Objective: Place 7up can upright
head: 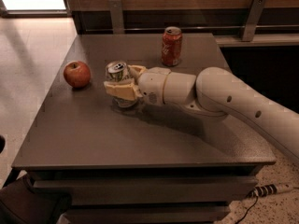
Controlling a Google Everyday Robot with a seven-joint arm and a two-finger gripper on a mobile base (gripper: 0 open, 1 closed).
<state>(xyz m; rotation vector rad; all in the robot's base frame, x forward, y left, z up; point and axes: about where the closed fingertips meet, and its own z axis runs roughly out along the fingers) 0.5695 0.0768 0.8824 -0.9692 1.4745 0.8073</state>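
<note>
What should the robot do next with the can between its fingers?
Probably keep opening the gripper and let go. The 7up can stands upright between its fingers and seems to rest on the table. The apple and red can sit well clear.

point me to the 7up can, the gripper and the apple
7up can (116,70), camera view, on its silver top.
gripper (120,79), camera view, midway between its fingers, which are opening around the 7up can beside the apple.
apple (77,74), camera view, on its red side.
</note>
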